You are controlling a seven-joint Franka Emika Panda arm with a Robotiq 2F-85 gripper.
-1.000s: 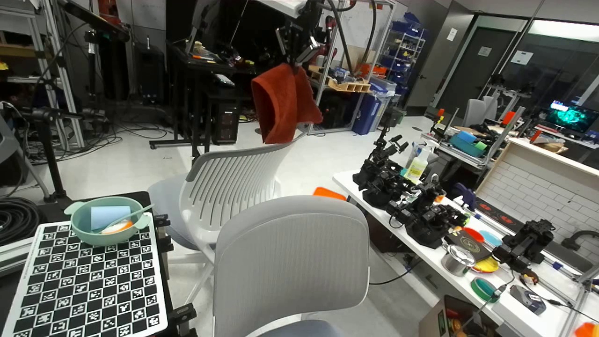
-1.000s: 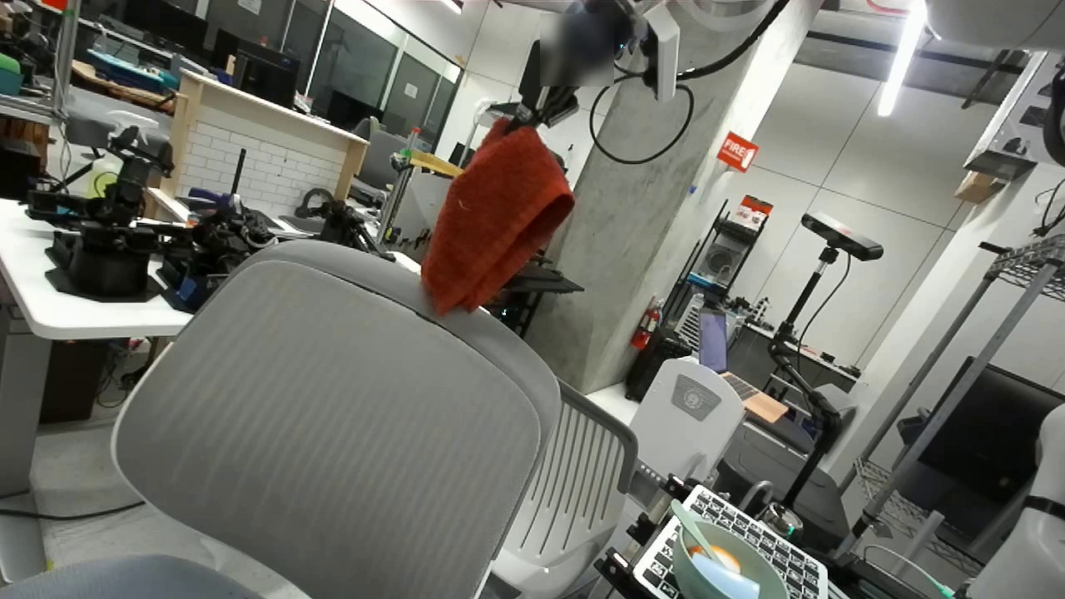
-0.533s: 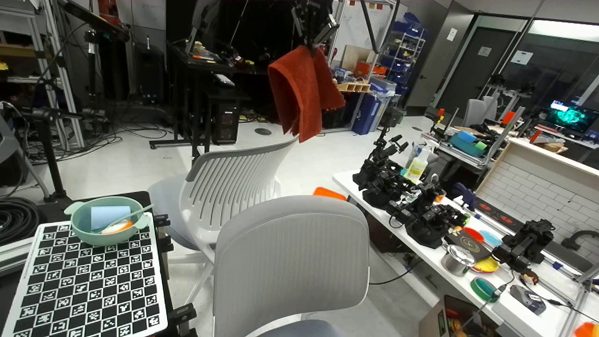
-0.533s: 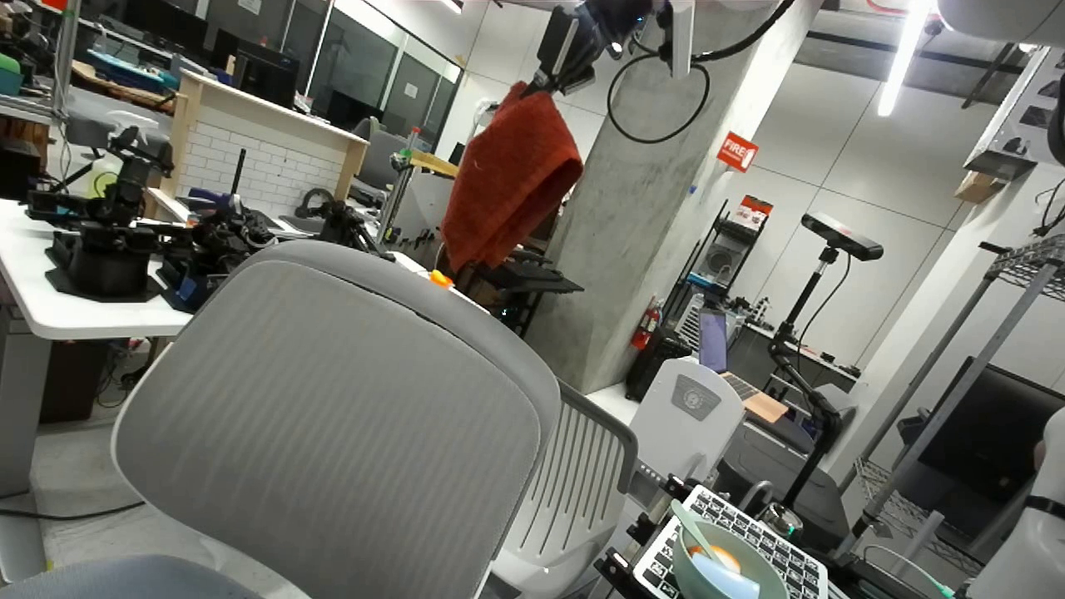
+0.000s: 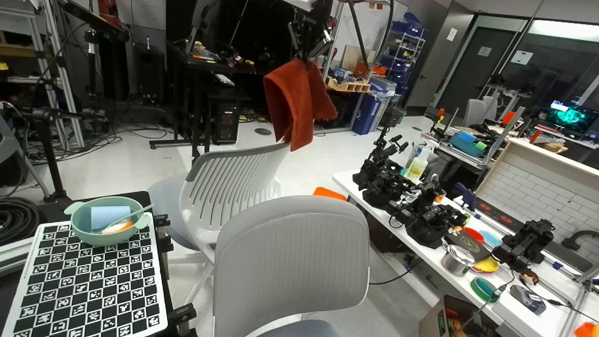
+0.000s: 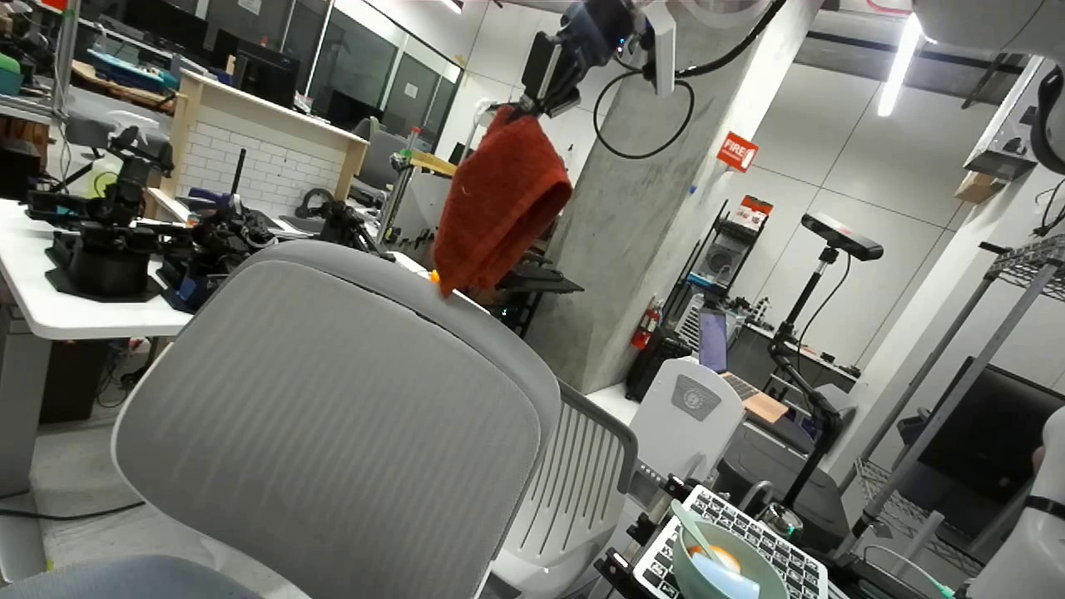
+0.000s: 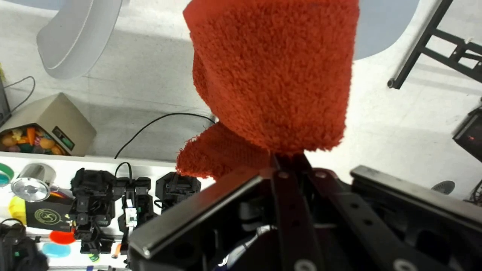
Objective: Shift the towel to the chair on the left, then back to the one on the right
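- While the red towel (image 6: 503, 200) hangs from the gripper (image 7: 290, 160), it looks a light load: small terry cloth, looped pile plain in the wrist view.
- Handling, as I judge it: soft, limp, nothing to break; likely to sway and lag behind any quick move. Rough pile should hold well rather than slip.
- Where to take it: near the middle of the top fold, so both flaps could straddle a backrest (the present pinch looks roughly there, though one flap seems broader).
- Jaws: brought together, grasping the towel's gathered top in their tips.
- Lie of the cloth: below the jaws in both exterior views, two flaps hanging. In the wrist view a big lobe spreads ahead of the tips, a frayed corner off to one side.
- Place: in the air by the backrests. In an exterior view its hem appears just beside the slatted chair (image 5: 224, 199); in an exterior view its tip overlaps the rim of the mesh-backed chair (image 6: 341, 416). Contact: cannot tell.
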